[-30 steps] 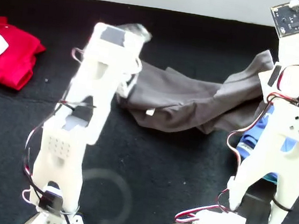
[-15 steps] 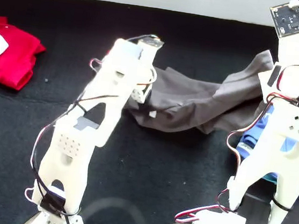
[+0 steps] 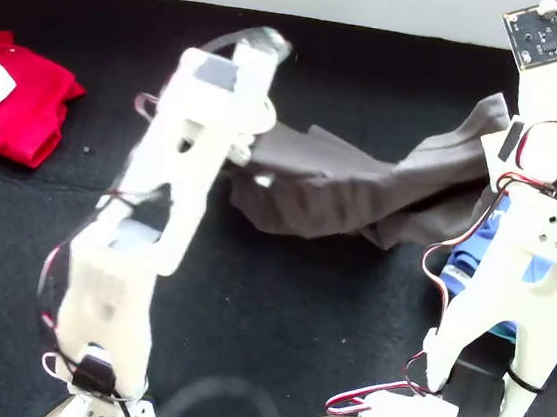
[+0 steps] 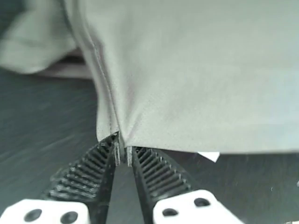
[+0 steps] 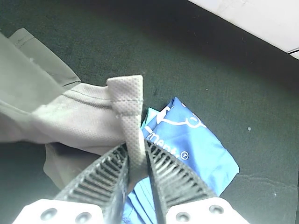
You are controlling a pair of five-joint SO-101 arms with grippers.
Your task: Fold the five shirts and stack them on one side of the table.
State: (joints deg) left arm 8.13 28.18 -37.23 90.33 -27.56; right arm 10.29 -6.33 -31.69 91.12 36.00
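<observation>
Fingers (image 4: pixel 88 172) of left gripper (image 4: pixel 124 156), right gripper (image 5: pixel 136 161) pinching grey shirt (image 3: pixel 361 193), blue shirt (image 5: pixel 196 144) partly beneath

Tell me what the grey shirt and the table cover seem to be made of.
The grey shirt looks like thin, matte cloth, perhaps a fine knit: stitched hems, soft folds. The table cover seems dark, matte, felt-like fabric, going by its faint grain.

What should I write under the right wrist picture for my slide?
The right tool pinches a corner of the grey shirt near a blue shirt on the black table.
</observation>
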